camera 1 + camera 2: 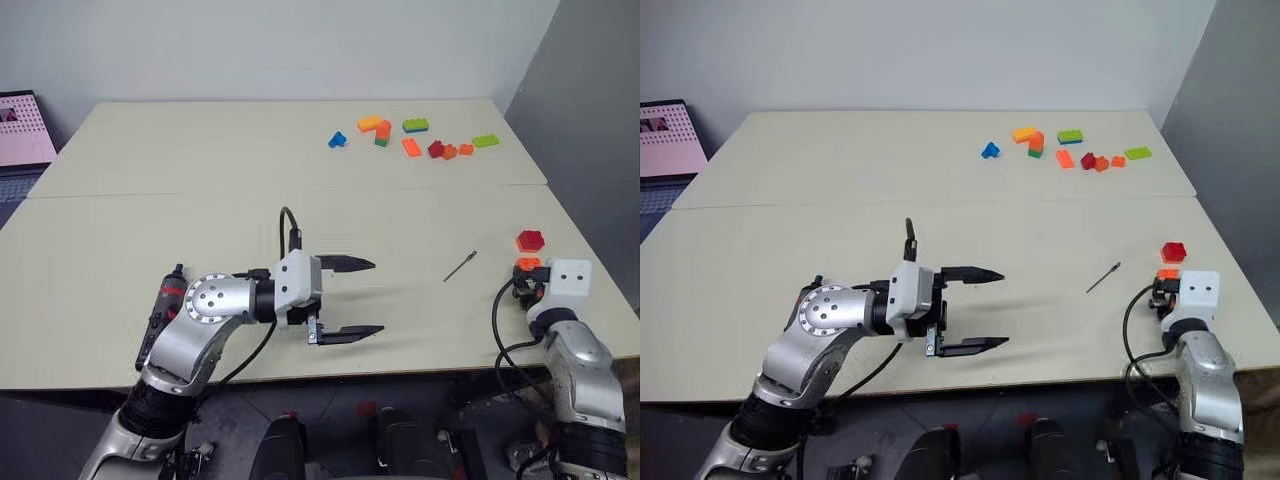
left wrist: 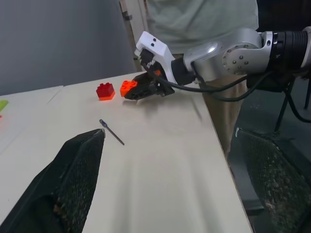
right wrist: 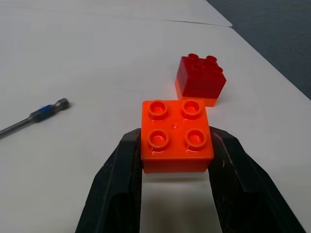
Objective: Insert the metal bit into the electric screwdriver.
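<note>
Right gripper (image 3: pixel 176 160) fingers clamp an orange brick (image 3: pixel 176 136); left gripper (image 1: pixel 352 298) fingers gape wide, empty. Metal bit (image 1: pixel 460 266) lies mid-counter; screwdriver (image 1: pixel 160 308) near left. Bit pickup not begun: release brick first.

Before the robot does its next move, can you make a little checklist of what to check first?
1. Metal bit lying free on the table: ok.
2. Electric screwdriver within reach, lying beside the left arm: ok.
3. Left gripper open and empty: ok.
4. Right gripper free for the bit: not ok, it is clamped on an orange brick.
5. Red brick apart from the orange one: ok.
6. Bit's thicker end undamaged: cannot tell.
</note>
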`<action>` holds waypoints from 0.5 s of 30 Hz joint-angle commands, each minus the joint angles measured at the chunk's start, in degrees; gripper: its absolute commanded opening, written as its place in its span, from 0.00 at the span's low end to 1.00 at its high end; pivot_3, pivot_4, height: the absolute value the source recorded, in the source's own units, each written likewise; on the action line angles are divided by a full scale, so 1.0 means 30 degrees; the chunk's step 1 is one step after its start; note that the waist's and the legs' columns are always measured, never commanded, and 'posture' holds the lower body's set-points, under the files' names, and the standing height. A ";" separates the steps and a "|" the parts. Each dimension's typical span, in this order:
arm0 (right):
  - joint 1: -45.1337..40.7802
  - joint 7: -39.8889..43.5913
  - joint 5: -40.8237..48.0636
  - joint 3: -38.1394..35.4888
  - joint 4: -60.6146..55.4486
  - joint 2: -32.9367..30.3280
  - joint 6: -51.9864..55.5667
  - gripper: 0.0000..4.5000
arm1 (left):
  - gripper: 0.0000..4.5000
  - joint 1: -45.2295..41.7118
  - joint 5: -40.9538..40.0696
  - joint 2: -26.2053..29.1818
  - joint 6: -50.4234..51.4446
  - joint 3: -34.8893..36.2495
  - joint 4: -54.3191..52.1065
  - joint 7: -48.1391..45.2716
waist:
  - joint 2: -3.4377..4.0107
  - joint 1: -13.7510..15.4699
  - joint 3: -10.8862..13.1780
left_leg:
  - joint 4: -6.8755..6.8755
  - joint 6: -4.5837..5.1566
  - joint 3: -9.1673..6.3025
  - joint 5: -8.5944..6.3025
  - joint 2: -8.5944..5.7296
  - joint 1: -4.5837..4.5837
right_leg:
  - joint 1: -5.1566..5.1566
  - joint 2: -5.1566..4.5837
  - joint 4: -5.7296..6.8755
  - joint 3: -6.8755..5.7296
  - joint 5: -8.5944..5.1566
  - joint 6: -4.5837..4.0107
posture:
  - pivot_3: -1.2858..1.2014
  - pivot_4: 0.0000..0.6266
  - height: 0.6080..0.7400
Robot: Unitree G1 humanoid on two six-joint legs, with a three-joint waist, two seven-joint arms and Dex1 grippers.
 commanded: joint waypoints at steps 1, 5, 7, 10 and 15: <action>-0.0857 -0.0540 0.0549 -0.0822 0.0786 -0.0402 0.0378 0.33 | 1.00 -0.0190 0.0185 -0.0192 -0.0345 -0.0089 -0.0300 0.0205 | 0.0001 0.0017 0.0001 | 0.0000 0.0001 0.0009 0.0000 -0.0005 -0.0002 | 0.0000 -0.0001 -0.0004 0.0010 0.0009 0.0016 | 0.52 0.24 1.00; -0.1164 -0.0734 0.1156 -0.1228 0.0970 -0.0367 0.0853 0.52 | 1.00 0.0061 0.0249 0.0242 0.0284 0.0022 -0.0543 0.0322 | 0.0006 0.0027 -0.0002 | -0.0019 0.0001 0.0016 0.0000 -0.0003 -0.0006 | -0.0010 0.0000 -0.0009 0.0019 0.0027 0.0050 | 0.52 0.24 1.00; -0.1155 -0.0521 0.1718 -0.1476 0.0680 -0.0398 0.0993 0.63 | 1.00 0.0170 0.0316 0.0477 0.0704 0.0126 -0.0697 0.0538 | 0.0006 0.0029 -0.0002 | -0.0026 0.0001 0.0011 0.0000 -0.0003 -0.0006 | -0.0012 0.0001 -0.0009 0.0014 0.0025 0.0050 | 0.52 0.24 1.00; -0.1156 0.0391 0.3132 -0.1824 -0.0105 -0.0428 0.1486 0.79 | 1.00 0.0229 0.0436 0.0516 0.1112 0.0399 -0.0807 0.1219 | 0.0007 0.0022 -0.0002 | -0.0024 0.0001 0.0014 0.0000 -0.0003 -0.0007 | -0.0012 0.0001 -0.0011 0.0020 0.0024 0.0048 | 0.52 0.24 1.00; 0.0242 0.2320 0.2791 -0.1569 -0.1606 -0.2810 0.1109 1.00 | 1.00 0.0631 -0.0002 0.1961 0.4043 0.1808 -0.2075 0.2631 | 0.0015 0.0020 -0.0002 | -0.0015 0.0003 0.0019 0.0000 -0.0002 -0.0006 | -0.0012 0.0001 -0.0006 0.0031 0.0023 0.0047 | 0.52 0.24 1.00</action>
